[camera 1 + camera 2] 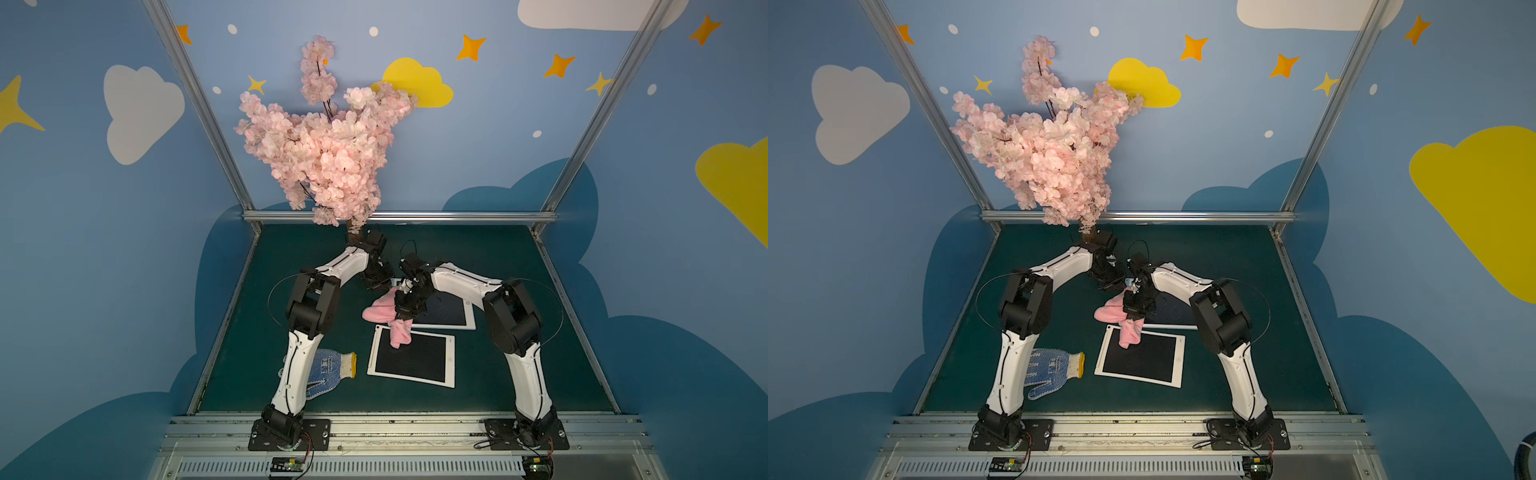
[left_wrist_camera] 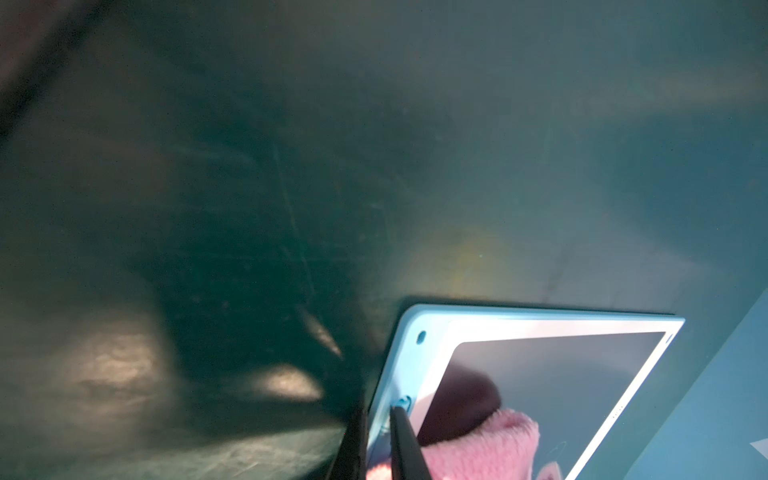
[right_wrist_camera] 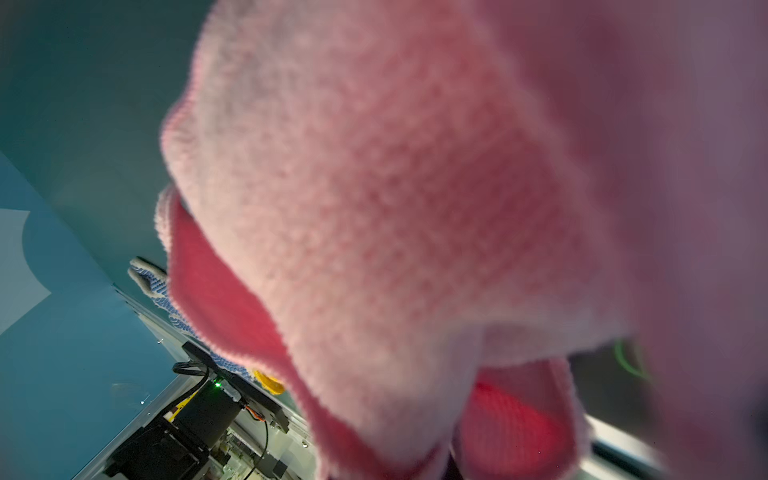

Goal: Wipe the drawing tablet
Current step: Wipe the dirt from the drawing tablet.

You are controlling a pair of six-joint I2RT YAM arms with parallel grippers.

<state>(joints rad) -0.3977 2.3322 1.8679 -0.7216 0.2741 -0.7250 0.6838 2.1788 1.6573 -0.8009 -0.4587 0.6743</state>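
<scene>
Over the far tablet (image 1: pixel 449 315), pinched at its left edge by the left gripper (image 1: pixel 377 286), a pink cloth (image 1: pixel 379 312) is clamped in the right gripper (image 1: pixel 405 309); wiping appears unfinished.

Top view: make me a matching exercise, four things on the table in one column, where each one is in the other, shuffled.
1 cloth
2 glove
3 tree
4 near tablet

A at the table's back edge
B beside the left arm
C held by the right gripper
D flat, on the robot's side of the far tablet

Pairs: 1-C, 2-B, 3-A, 4-D
</scene>
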